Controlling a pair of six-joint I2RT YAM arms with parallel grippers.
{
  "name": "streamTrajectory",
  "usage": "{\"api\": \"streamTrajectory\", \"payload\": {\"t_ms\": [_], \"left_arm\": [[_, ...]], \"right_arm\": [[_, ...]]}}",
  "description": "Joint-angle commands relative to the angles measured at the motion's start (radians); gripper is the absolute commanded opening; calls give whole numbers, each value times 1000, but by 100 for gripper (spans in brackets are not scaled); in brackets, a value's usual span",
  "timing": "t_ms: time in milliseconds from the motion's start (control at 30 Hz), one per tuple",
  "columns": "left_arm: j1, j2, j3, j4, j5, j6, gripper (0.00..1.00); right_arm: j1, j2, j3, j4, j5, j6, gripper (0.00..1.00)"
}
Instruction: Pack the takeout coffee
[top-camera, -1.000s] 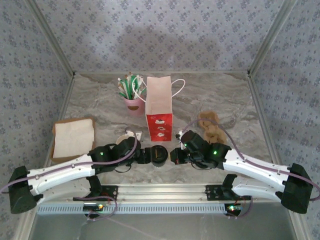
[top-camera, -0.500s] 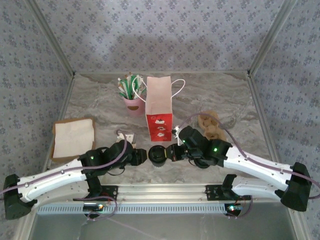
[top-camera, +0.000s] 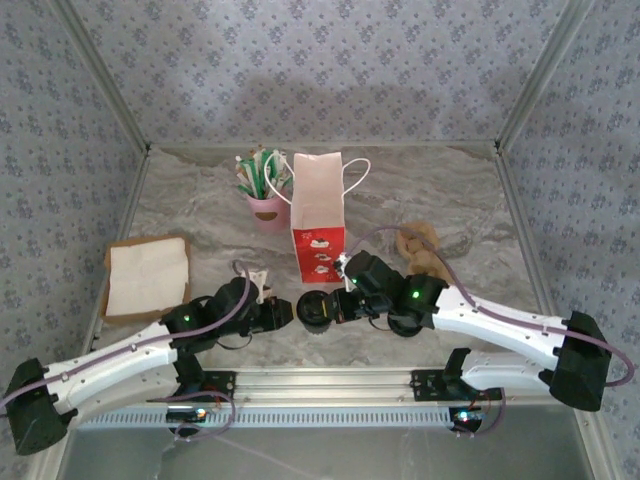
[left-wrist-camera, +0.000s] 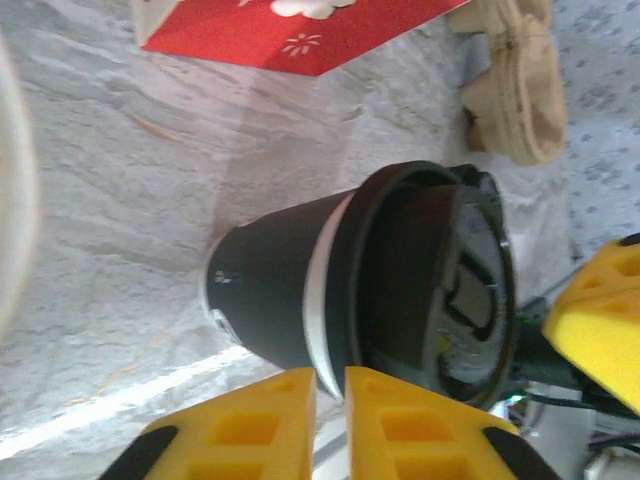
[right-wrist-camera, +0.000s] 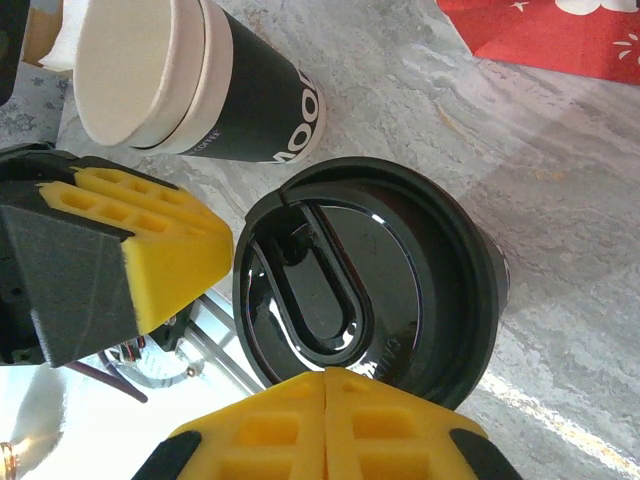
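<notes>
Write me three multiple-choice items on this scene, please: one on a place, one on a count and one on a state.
1. Where does the red-and-white bag stand?
A. Beyond the lidded cup, away from the arm bases
B. On the napkins
C. Right of the brown carrier

2. How many dark-walled paper cups are on the table?
A. One
B. Two
C. Four

3. How do the right fingers stand?
A. Wide open
B. Shut together
C. Clamped on the bag

Key: 1 A, since the top view shows the bag behind that cup. 2 B, since the right wrist view shows the lidded cup beside an open cup. 3 B, since the two yellow pads meet at a seam.
</notes>
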Motion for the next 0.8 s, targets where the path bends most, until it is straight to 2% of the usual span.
{"api": "streamTrajectory", "payload": {"t_ms": [0,267,767], "left_arm": [[26,-11,-15,120,100,-29,11],[51,4,-26,134,126,-38,4],[56,47,-36,103,122,-32,0]], "right_arm": [[6,19,39,13,-11,-27,9],[6,44,42,20,-20,-31,9],[5,49,31,24,-18,-25,9]]}}
